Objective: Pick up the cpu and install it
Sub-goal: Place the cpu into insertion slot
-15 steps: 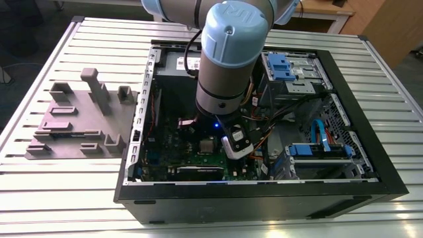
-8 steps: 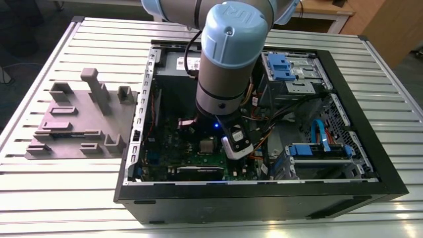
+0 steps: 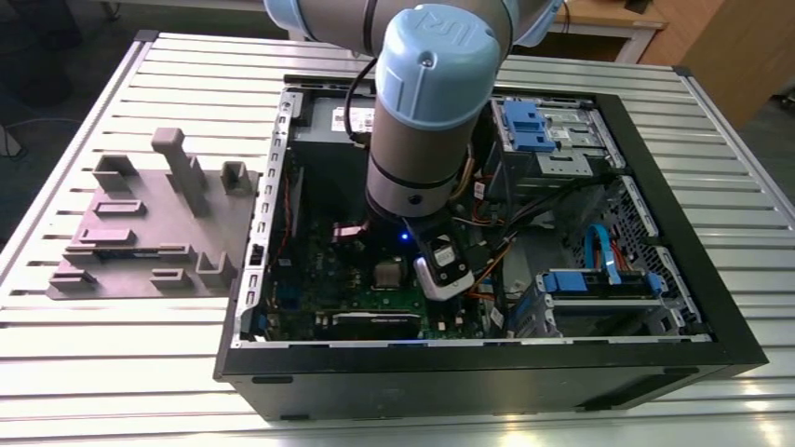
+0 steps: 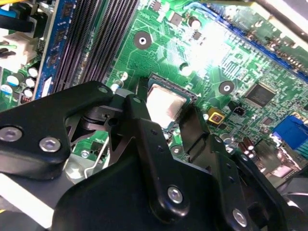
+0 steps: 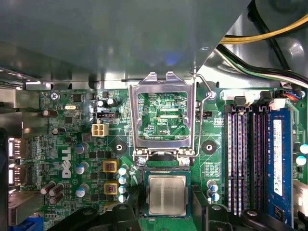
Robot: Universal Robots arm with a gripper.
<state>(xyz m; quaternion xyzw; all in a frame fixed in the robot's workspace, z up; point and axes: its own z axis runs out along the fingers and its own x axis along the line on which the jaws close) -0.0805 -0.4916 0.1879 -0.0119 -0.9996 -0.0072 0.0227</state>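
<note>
The cpu, a small square chip with a silver top, lies flat in its socket on the green motherboard. It also shows in the second wrist view and in the exterior view. The socket's metal frame stands flipped open beside it, with its wire lever raised. My gripper is part shut, closed on the chip. Its black fingers straddle the cpu, one on each side, against its edges. The cpu is held between them.
The board lies inside an open black computer case on a slatted metal table. Memory slots, a blue memory stick, capacitors and cables ring the socket. Blue drive bays sit at the exterior view's right, a grey fixture at its left.
</note>
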